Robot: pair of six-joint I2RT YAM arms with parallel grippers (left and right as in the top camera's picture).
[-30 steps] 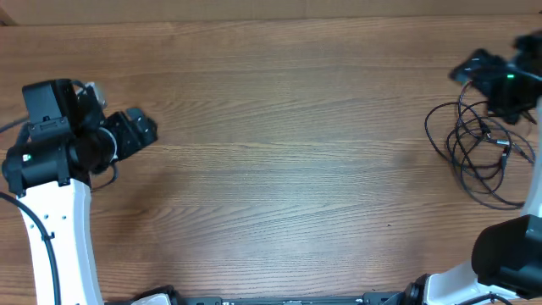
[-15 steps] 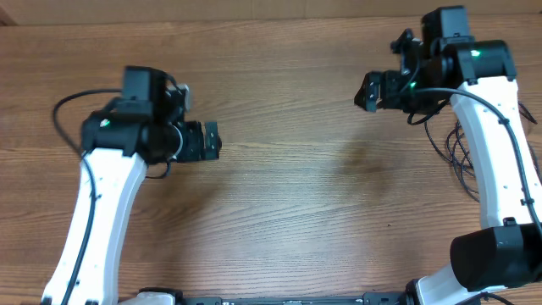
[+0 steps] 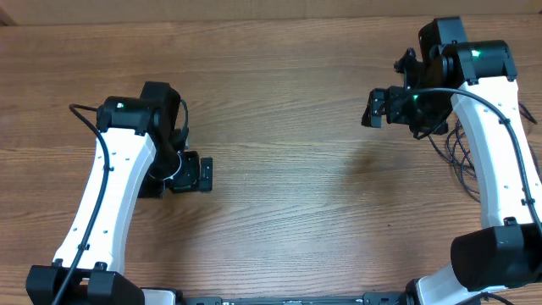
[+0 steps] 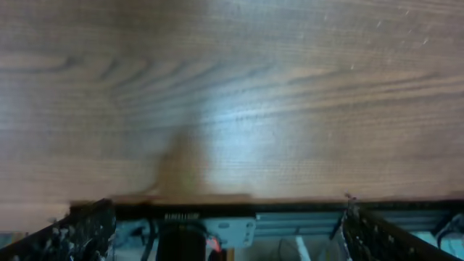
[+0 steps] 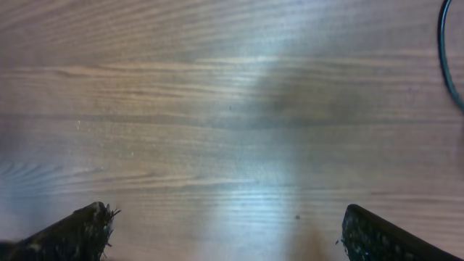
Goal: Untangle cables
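Two hands, both spread wide with nothing between the fingers, and neither is on the cables. Nearest the robot's base, the left hand (image 3: 196, 174) hangs over bare wood left of centre. Its wrist view shows the fingers (image 4: 80, 232) far apart with the table's near edge and a metal rail between them.

Farther out, by the right border, the cables (image 3: 455, 157) lie as loose black loops on the table (image 3: 288, 212), largely hidden beneath the right arm (image 3: 494, 144). One thin arc of cord also shows at the upper right corner of the right wrist view. Beyond them the right hand (image 3: 378, 107) is likewise released. It points toward the middle, away from the loops.

The chief risk, I judge, is that arm passing over the loops: a turn back toward them could snag a cord or sweep the bundle off the side. Tugging a single loop might tighten the tangle, and thin cords lying flat are easy to miss.

The wood is smooth and brown, with soft glare. Little of the room shows: a metal rail (image 4: 290, 221) below the near edge and a pale strip past the far one.
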